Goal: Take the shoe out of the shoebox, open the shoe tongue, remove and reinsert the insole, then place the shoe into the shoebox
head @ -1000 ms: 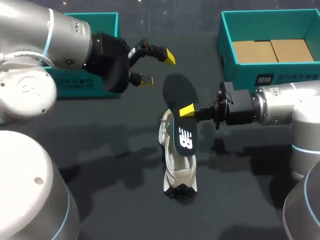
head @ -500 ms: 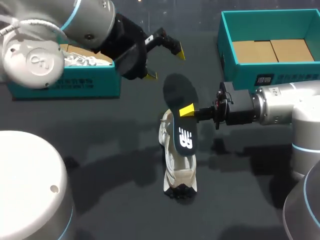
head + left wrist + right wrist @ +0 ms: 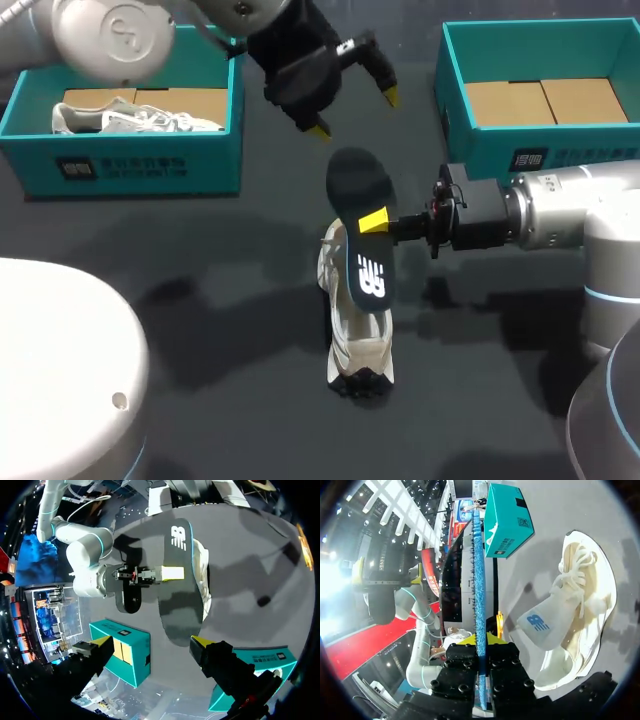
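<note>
A dark insole (image 3: 358, 225) hangs tilted above the white shoe (image 3: 360, 345), which lies on the black table. My right gripper (image 3: 378, 222) comes in from the right and is shut on the insole's edge. In the right wrist view the insole (image 3: 479, 575) shows edge-on, clamped between the fingers of that gripper (image 3: 480, 647), with the shoe (image 3: 570, 615) lying beside it. My left gripper (image 3: 355, 113) hovers open behind the insole's far end, not touching it. From the left wrist view its gripper (image 3: 150, 642) has its yellow tips spread wide, the insole (image 3: 180, 580) ahead of them.
A teal shoebox (image 3: 120, 165) at the back left holds a second white shoe (image 3: 130, 120). Another teal shoebox (image 3: 500, 145) at the back right shows only cardboard inside. My left arm's large base (image 3: 60, 370) fills the near left corner.
My left arm has swung right and toward the back, uncovering the left shoebox; its open gripper now hangs behind the insole. The right arm and insole have stayed put.
</note>
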